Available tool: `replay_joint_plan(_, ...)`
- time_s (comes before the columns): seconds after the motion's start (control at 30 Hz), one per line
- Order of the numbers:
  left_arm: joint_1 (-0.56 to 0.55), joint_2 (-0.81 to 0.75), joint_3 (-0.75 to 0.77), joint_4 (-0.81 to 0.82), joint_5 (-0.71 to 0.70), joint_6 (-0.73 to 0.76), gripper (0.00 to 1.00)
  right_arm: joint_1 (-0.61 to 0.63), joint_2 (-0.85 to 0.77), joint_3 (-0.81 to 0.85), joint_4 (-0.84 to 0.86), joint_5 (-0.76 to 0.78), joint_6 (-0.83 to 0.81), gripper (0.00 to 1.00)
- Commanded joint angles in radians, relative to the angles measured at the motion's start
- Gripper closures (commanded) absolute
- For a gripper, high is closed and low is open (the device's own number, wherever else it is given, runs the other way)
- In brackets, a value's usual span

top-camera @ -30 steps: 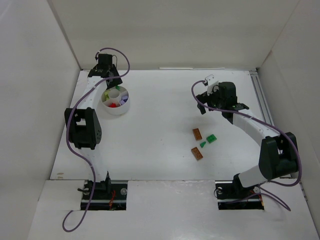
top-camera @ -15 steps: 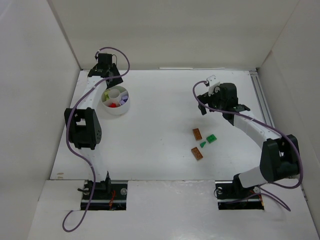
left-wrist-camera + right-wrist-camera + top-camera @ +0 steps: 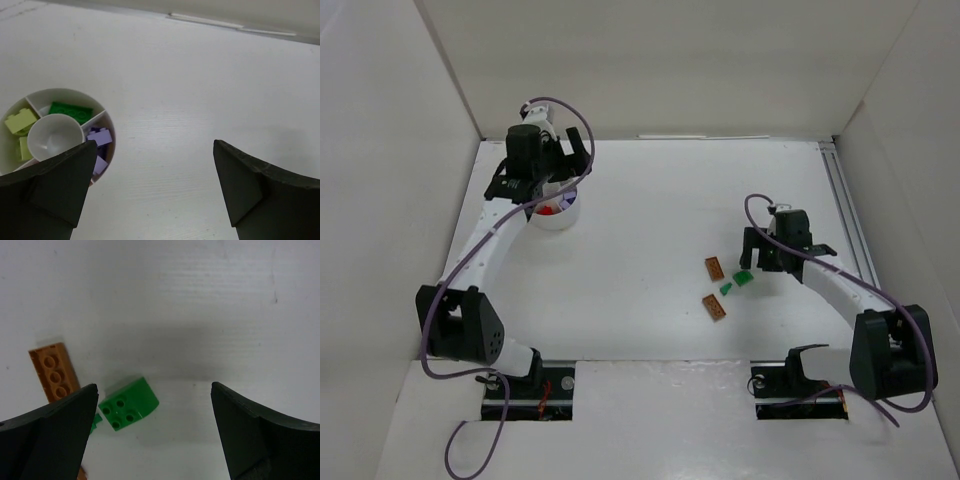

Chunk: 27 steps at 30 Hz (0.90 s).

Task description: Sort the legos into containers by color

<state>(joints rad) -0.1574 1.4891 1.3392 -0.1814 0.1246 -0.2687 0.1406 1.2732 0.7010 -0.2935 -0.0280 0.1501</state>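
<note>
Both arms have repositioned over the table (image 3: 620, 240) within the last second.

The right arm (image 3: 840, 285) has swung in from the far right area. It now holds the right gripper (image 3: 154, 407) low over the loose bricks, with its jaws apart and nothing held.

The left arm (image 3: 485, 235) has lifted, and the left gripper (image 3: 152, 170) now hangs partly over the white cup (image 3: 108, 125), with its jaws also apart and empty.

The cup sits at the far left. It already holds a green brick (image 3: 70, 112), yellow-green bricks (image 3: 19, 121) and purple bricks (image 3: 100, 137) in separate compartments.

Four bricks remain loose at right centre: two brown-orange bricks (image 3: 715, 267) and two green ones. The curved green brick (image 3: 128, 404) lies between the right fingers, offset toward the left one.

Judgement: a green pick is being set up. The gripper needs a slight shift to centre the brick before closing.
</note>
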Motion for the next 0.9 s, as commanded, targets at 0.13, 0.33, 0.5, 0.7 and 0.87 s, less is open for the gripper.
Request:
replay_joint_plan(0.13, -0.031, -0.081, -0.116, 0.155, 0.155, 0.003, 0.0, 0.036, -0.046, -0.087, -0.038, 0.085, 0.23, 0.08)
replay_joint_plan(0.33, -0.076, -0.081, -0.147, 0.174, 0.176, 0.013, 0.0, 0.134, 0.005, -0.087, -0.038, 0.129, 0.316, 0.1)
replay_joint_plan(0.5, -0.076, -0.072, -0.147, 0.174, 0.176, 0.013, 0.0, 0.202, 0.044, -0.04, -0.059, 0.172, 0.394, 0.15)
replay_joint_plan(0.7, -0.076, -0.062, -0.147, 0.148, 0.165, 0.013, 0.0, 0.235, 0.078, -0.011, -0.087, 0.195, 0.413, 0.23)
replay_joint_plan(0.87, -0.085, -0.062, -0.147, 0.138, 0.175, 0.003, 0.0, 0.28, 0.077, 0.038, -0.108, 0.195, 0.413, 0.22)
